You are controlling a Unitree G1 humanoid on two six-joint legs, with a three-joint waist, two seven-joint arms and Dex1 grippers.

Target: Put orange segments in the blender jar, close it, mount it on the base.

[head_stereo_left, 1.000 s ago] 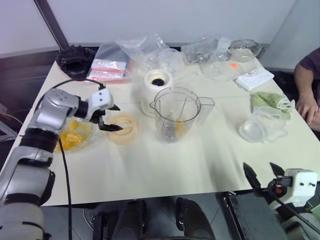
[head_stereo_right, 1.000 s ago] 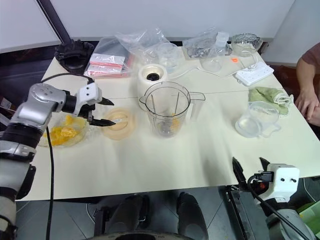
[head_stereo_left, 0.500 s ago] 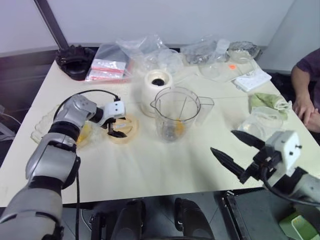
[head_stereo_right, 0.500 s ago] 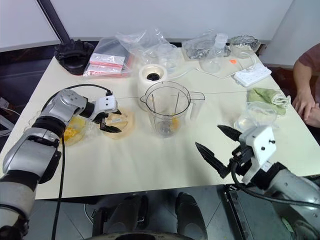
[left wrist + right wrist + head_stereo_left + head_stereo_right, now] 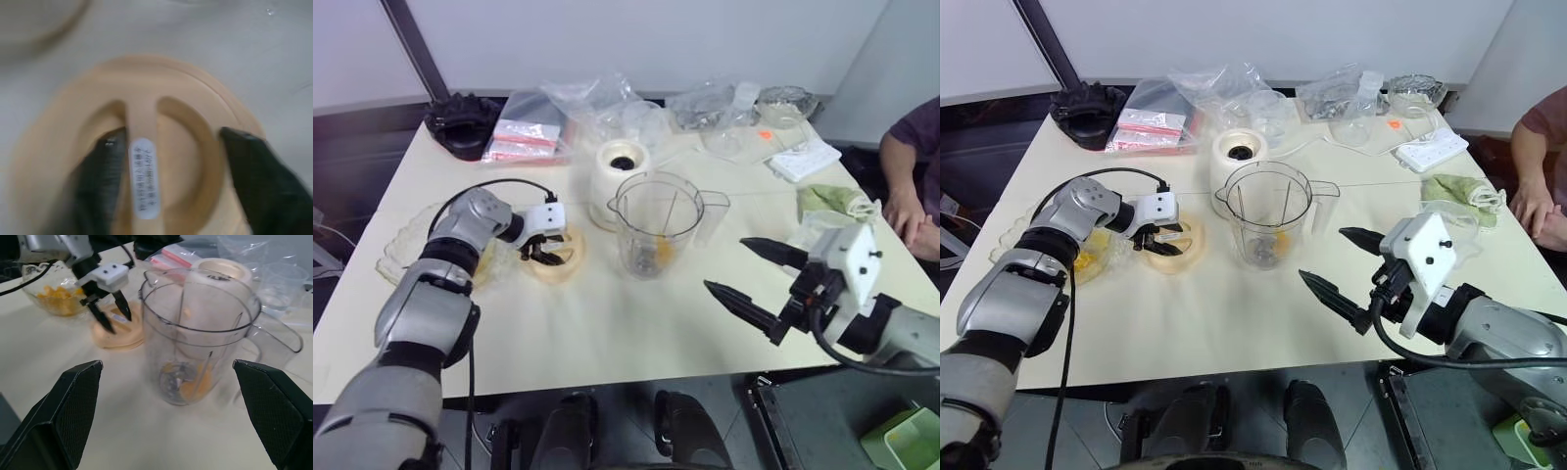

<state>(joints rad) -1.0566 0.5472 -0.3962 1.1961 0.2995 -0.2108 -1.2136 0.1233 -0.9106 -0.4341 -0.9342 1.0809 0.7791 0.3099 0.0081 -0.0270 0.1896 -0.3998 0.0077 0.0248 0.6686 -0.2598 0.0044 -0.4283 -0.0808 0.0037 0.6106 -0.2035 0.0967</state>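
Fruit already lies in the tall clear plastic blender jar [image 5: 658,223]: a few soft yellow-orange orange segments [image 5: 195,377] rest beside the dark blade hub at its bottom, so the filling step looks at least partly done and closing comes next. That explains the left gripper [image 5: 1156,238], which is down on the round pale orange lid [image 5: 556,253] lying flat on the cream table [image 5: 636,323] just left of the jar. In the left wrist view its two black fingers [image 5: 100,176] straddle the lid's raised centre bar, one in each recess, narrowed around it but not visibly pinching yet; I judge the grasp is forming rather than made.

The right gripper [image 5: 754,279] hovers above the table in front of and to the right of the jar, spread wide with nothing in it, probably waiting to steady the jar by its side handle.

Behind the jar and close to it stands the squat white rounded base [image 5: 622,166], its black socket facing up, ready for mounting. More orange chunks remain in the wavy-rimmed glass bowl [image 5: 51,296] to the left of the lid.
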